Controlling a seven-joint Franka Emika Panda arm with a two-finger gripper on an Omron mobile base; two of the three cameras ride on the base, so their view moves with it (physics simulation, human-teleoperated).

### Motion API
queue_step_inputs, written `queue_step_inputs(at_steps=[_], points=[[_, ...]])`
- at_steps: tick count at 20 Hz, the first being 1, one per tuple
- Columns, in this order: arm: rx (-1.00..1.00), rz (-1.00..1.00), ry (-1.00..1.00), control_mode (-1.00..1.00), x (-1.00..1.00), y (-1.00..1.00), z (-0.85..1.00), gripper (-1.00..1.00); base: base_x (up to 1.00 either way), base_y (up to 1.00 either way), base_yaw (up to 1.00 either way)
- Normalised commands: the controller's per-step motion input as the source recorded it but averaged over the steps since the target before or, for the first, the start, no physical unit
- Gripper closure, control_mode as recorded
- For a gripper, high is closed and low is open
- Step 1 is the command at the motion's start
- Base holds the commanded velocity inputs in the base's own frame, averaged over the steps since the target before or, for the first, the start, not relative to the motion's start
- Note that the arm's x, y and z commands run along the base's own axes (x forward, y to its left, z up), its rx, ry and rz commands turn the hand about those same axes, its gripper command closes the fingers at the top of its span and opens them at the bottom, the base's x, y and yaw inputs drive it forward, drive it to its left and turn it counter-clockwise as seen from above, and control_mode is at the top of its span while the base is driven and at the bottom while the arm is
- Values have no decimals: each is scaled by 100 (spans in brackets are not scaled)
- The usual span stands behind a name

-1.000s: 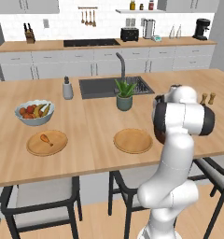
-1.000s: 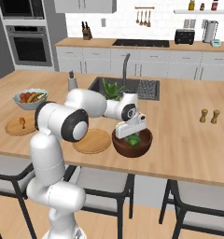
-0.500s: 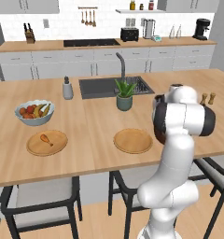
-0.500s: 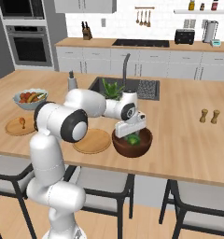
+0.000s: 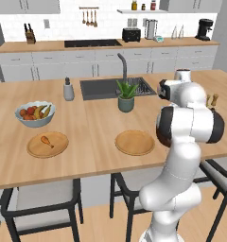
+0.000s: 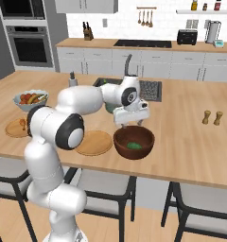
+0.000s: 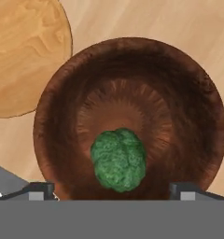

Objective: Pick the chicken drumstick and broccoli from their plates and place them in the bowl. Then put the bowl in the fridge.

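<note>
Broccoli point(image 7: 118, 160) now lies in bowl point(image 6: 134, 142), hand point(image 6: 130, 124) just above bowl, wide open, empty. Drumstick point(image 5: 47, 140) on far plate point(image 5: 48, 144), well left of bowl; fridge step pending.

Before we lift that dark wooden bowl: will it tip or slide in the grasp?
The bowl looks deep, thick-walled and rigid, so it likely won't flex. A pinch on one rim would probably tilt it, and the smooth curved wall may slip. The broccoli lies loose on the bottom, off-centre, and could roll if it tilts. The end effector hangs open above.
</note>
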Motion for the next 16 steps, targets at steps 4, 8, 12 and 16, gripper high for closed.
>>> queue_step_inputs(at_steps=[4, 8, 12, 16], points=[[0, -57, -4, -100, -76, 83, 53, -100, 0, 0, 0], [4, -61, -3, -100, -76, 67, 20, -100, 0, 0, 0], [0, -57, -5, -100, -66, 78, 0, -100, 0, 0, 0], [-8, -35, -24, -100, -42, 90, 2, -100, 0, 0, 0]])
